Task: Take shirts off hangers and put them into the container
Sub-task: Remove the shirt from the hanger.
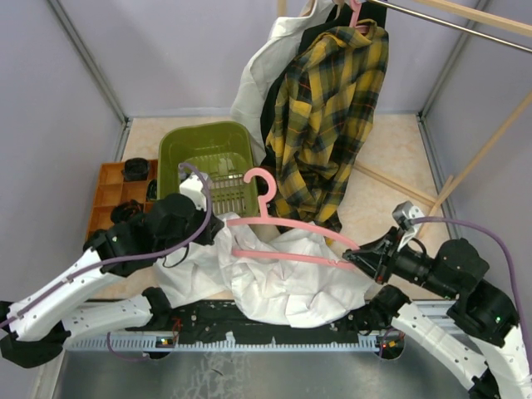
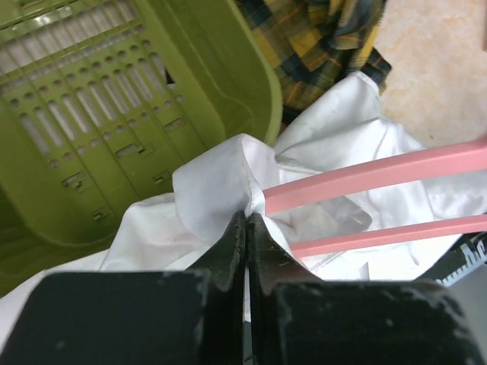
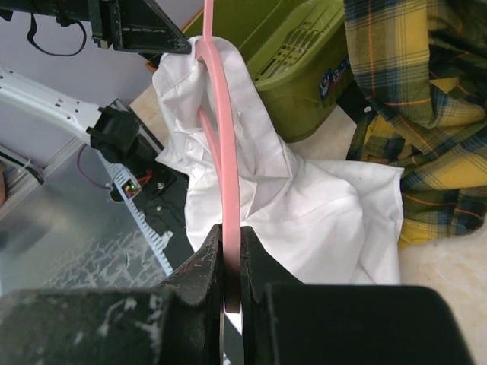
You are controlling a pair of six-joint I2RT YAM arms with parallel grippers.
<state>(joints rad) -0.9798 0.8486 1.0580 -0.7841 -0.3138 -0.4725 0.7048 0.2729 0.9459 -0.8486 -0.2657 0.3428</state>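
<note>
Clamping the right end of the pink hanger (image 3: pixel 227 167) in the right gripper (image 3: pixel 230 237); pinching the white shirt (image 1: pixel 283 287) at the left end with the left gripper (image 2: pixel 247 222) (shirt heaped near, just right of the container (image 1: pixel 177 148)).

Overhead plus 2 wrist close-ups, shared hanger (image 1: pixel 268 218)

Orange tray (image 1: pixel 104 197) — wooden poles (image 1: pixel 482 154).

Four shirts: one white shirt (image 1: pixel 283 283) at 6 o'clock; one plaid shirt (image 1: pixel 332 108), one black shirt (image 1: pixel 273 125) and one cream shirt (image 1: pixel 249 100) at 12 o'clock. Two hangers: one pink hanger (image 1: pixel 299 229) at centre, a second pink hanger (image 1: pixel 356 12) at 1 o'clock. One green tub (image 1: pixel 179 150). One orange tray (image 1: pixel 104 195).
</note>
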